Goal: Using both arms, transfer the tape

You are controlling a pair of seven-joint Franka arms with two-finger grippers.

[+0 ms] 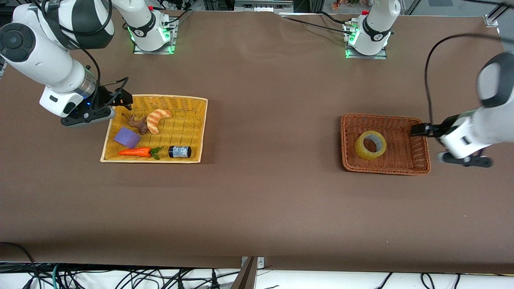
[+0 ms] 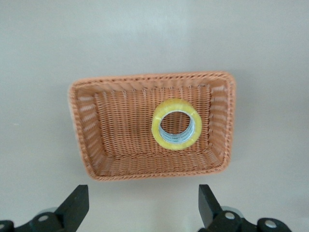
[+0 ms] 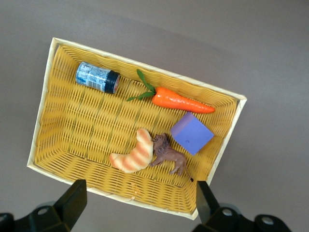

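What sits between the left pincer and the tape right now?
Nothing visible. The tape lies alone in the brown basket; the left pincer, fingers open, hangs over the rim at the left arm's end, so only that low rim lies between them. The right pincer waits over the yellow basket.

The front camera is looking down from high across the surface point(image 1: 257, 208), facing both bases. Each wrist camera is looking closely down on 1 basket, brown point(image 2: 82, 140) or yellow point(image 3: 48, 140), both also visible in front.
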